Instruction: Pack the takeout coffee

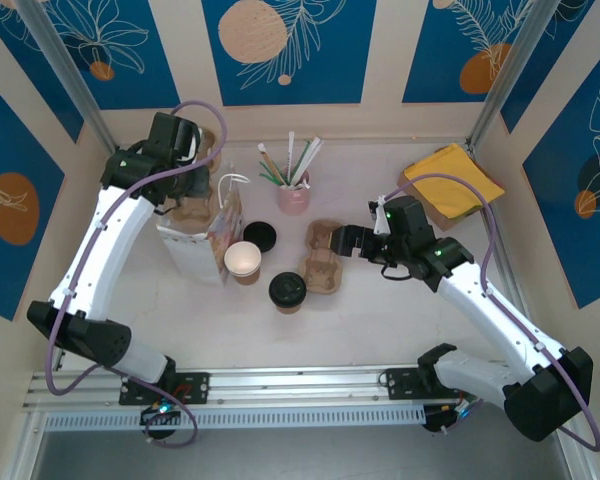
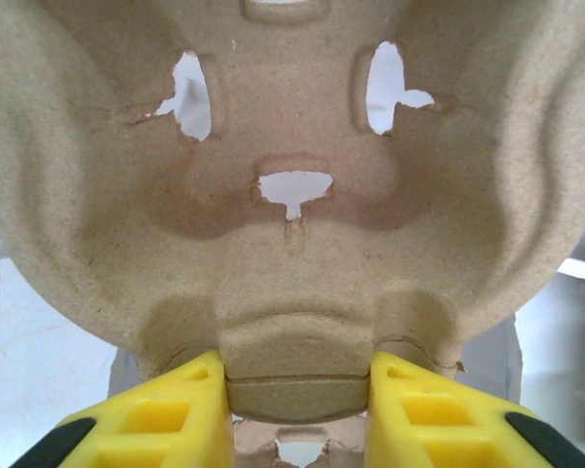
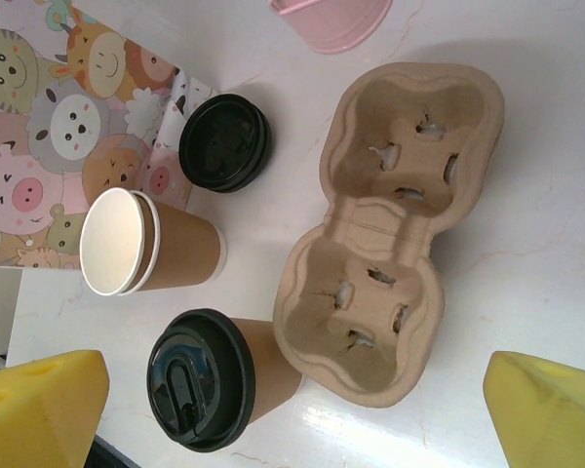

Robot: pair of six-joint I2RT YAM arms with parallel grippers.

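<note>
The takeout coffee (image 1: pixel 287 290), a brown paper cup with a black lid, stands near the table's middle; the right wrist view has it (image 3: pixel 210 380) at lower left. Touching its right side lies a two-cup pulp carrier (image 1: pixel 320 258) (image 3: pixel 385 234) with both wells vacant. My right gripper (image 1: pixel 355 240) (image 3: pixel 292 414) hovers open above the carrier and the coffee, holding nothing. My left gripper (image 1: pixel 192 170) (image 2: pixel 297 390) is shut on the middle ridge of a second pulp carrier (image 2: pixel 292 195), which hangs over the open top of a cartoon-print paper bag (image 1: pixel 195 240).
Two nested open brown cups (image 1: pixel 242 260) (image 3: pixel 146 244) and a loose black lid (image 1: pixel 259 236) (image 3: pixel 224 143) sit between the bag (image 3: pixel 58 117) and the coffee. A pink cup of straws and stirrers (image 1: pixel 293 190) stands behind them. A yellow packet (image 1: pixel 452 178) lies at the back right.
</note>
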